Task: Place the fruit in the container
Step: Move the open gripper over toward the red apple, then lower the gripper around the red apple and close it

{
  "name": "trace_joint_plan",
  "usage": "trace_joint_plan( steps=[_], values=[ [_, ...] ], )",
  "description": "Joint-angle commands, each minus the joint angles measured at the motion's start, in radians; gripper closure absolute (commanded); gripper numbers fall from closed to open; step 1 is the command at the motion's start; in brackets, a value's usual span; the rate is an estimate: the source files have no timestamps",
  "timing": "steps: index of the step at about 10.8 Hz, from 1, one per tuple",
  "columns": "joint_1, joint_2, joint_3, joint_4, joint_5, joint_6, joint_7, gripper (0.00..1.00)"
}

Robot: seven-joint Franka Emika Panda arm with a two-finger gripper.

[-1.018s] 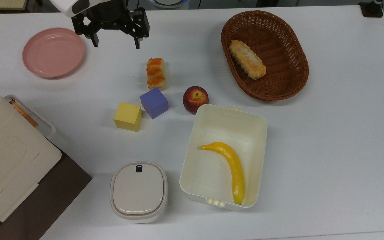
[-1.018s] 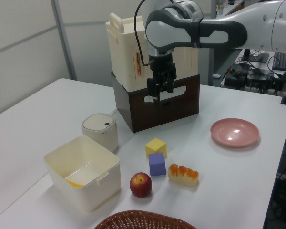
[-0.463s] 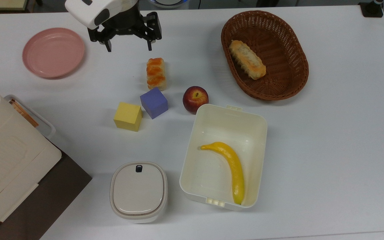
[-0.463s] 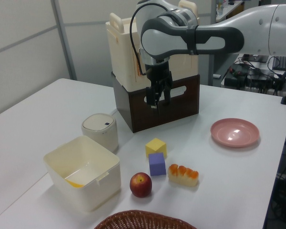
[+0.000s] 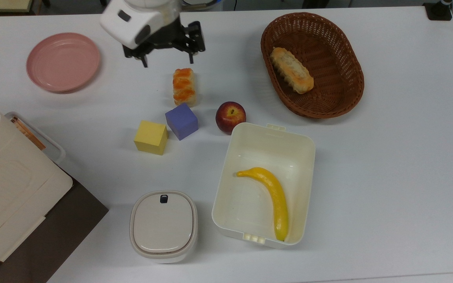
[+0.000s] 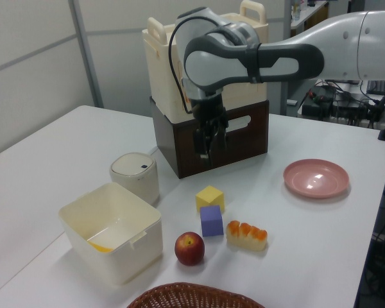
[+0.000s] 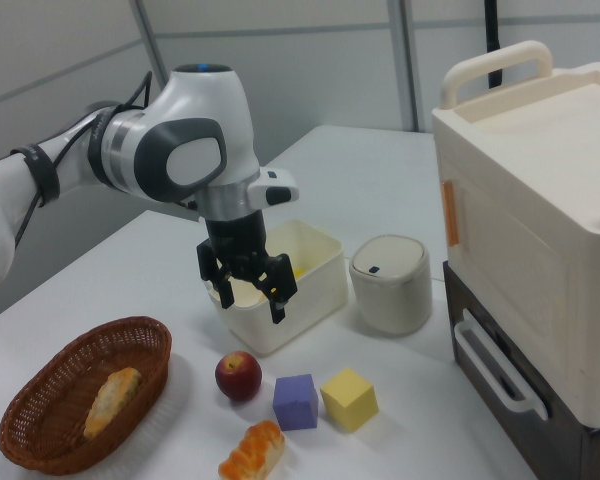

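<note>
Jaws spread wide, the gripper (image 5: pixel 168 61) hangs above the white bench (image 5: pixel 387 165), while the apple (image 5: pixel 230 116), stem dimple up, sits just beside the tub (image 5: pixel 307 146).

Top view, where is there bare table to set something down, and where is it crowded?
Bare table runs along the top view's right, beside the brown wicker basket and the cream-white rectangular plastic tub. Crowded: the middle, where the round red apple, purple cube, yellow cube and glazed pastry cluster.
</note>
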Motion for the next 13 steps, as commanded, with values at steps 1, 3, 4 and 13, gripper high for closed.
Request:
trace_joint_plan(
  steps=[1,3,4,13],
  values=[
    [0.024,0.023,0.028,-0.034,0.030,0.001,0.064,0.00],
    [0.053,0.047,0.028,-0.048,0.030,0.006,0.111,0.00],
    [0.072,0.066,0.028,-0.048,0.030,0.012,0.138,0.00],
    [0.191,0.263,0.027,-0.053,-0.008,0.147,0.275,0.00]
  ],
)
